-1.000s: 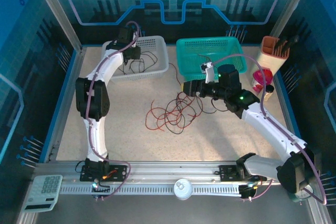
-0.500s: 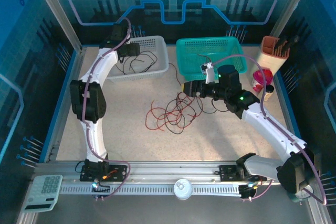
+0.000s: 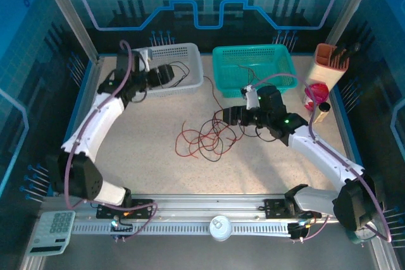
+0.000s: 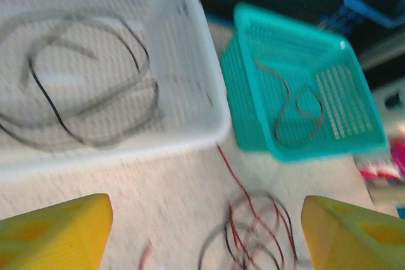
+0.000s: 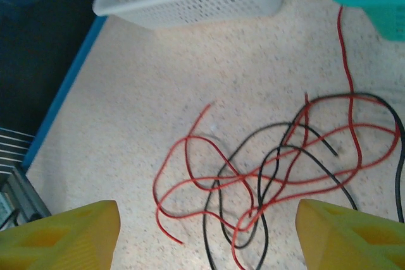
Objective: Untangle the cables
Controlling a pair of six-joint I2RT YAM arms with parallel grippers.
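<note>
Top external view: a tangle of red and black cables [image 3: 209, 136] is being shown lying on the table [image 3: 152, 162], in front of two baskets. The right gripper [image 3: 221, 117] is being held just beside the tangle's far right edge. The left gripper [image 3: 166, 75] is being held at the near side of the white basket [image 3: 193, 55]. In both wrist views the jaws are being held wide apart, released, nothing grasped. Black cables are lying in the white basket, and one thin loop is lying in the teal basket [image 3: 253, 50]. One red strand is running from the tangle toward the teal basket.
</note>
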